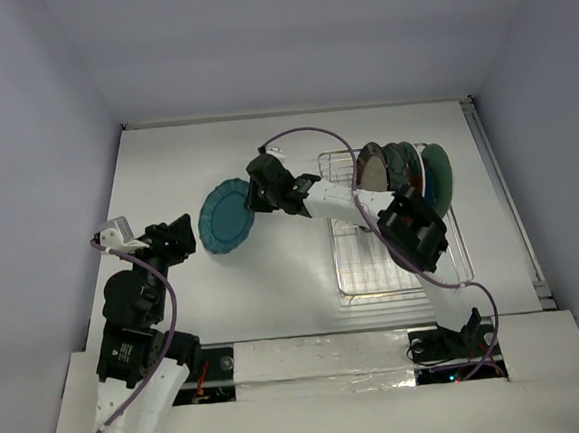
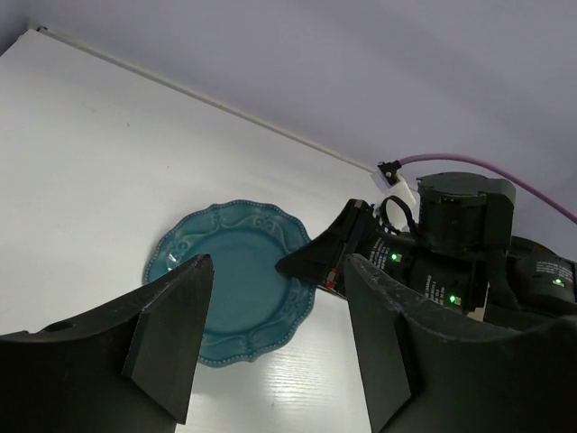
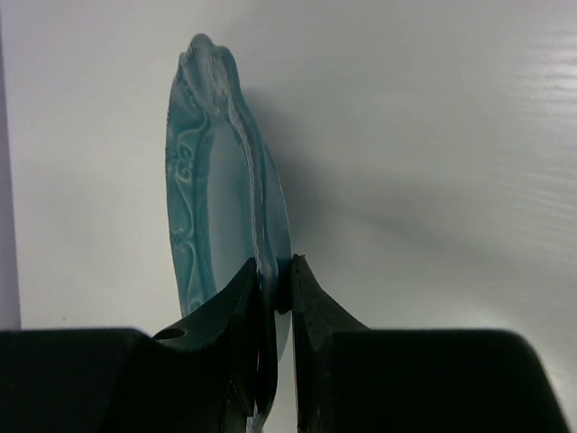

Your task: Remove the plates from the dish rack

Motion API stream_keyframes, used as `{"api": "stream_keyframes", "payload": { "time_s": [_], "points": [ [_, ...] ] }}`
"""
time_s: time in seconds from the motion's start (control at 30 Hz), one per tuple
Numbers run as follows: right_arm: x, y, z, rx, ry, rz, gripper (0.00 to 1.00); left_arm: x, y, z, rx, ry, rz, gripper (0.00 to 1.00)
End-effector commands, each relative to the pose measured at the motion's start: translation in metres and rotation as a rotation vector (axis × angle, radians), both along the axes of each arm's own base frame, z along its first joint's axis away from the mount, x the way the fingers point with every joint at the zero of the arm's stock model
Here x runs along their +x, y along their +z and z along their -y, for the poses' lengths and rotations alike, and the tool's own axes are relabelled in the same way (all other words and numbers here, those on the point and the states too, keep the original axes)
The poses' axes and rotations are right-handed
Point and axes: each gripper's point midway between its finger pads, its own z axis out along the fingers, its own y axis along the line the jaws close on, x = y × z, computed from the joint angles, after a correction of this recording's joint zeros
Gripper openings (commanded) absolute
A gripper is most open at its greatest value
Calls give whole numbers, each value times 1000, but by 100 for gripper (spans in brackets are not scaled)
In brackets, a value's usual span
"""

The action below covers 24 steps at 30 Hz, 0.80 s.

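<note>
Left of the dish rack, the left gripper hovers with fingers spread and empty, apparently keeping clear. Beyond it, the right gripper pinches the teal-blue plate by its rim, tilted and low beside the dish rack, likely for setting down. The other plates stand upright at the dish rack's far end.

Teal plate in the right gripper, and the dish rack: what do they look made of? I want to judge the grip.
Teal plate: probably glazed ceramic. It is glossy with soft highlights, raised scrollwork and a beaded, scalloped rim, though moulded plastic cannot be ruled out. The right gripper pinches its rim. Dish rack: thin silvery wire in a grid, likely plated or stainless steel.
</note>
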Motion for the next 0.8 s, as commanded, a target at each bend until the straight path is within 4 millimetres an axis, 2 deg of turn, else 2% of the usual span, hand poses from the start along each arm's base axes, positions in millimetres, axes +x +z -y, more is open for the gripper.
{"api": "stream_keyframes", "payload": {
  "time_s": [0.0, 0.1, 0.23, 0.3, 0.37, 0.5, 0.53, 0.63, 0.77],
  "points": [
    [28, 120, -43, 345, -28, 187, 0, 0, 17, 0, -15, 1, 55, 57],
    [32, 92, -48, 320, -47, 134, 2, 0, 17, 0, -16, 1, 53, 57],
    [31, 62, -51, 301, -51, 86, 42, 1, 16, 0, -13, 1, 50, 57],
    [29, 48, -52, 276, -44, 56, 55, 2, 15, 0, -14, 1, 46, 57],
    [26, 37, -51, 246, -39, 28, 63, 2, 16, 0, -13, 1, 47, 57],
    [22, 28, -50, 216, -13, 22, 78, 3, 15, 0, -13, 1, 44, 57],
    [21, 28, -47, 208, -13, 25, 85, 3, 14, 0, -11, 1, 43, 57],
    [23, 28, -36, 140, -26, 40, 97, 1, 17, 0, -16, 1, 53, 57],
    [23, 35, -11, -3, -45, 63, 100, 1, 17, 0, -13, 1, 55, 57]
  ]
}}
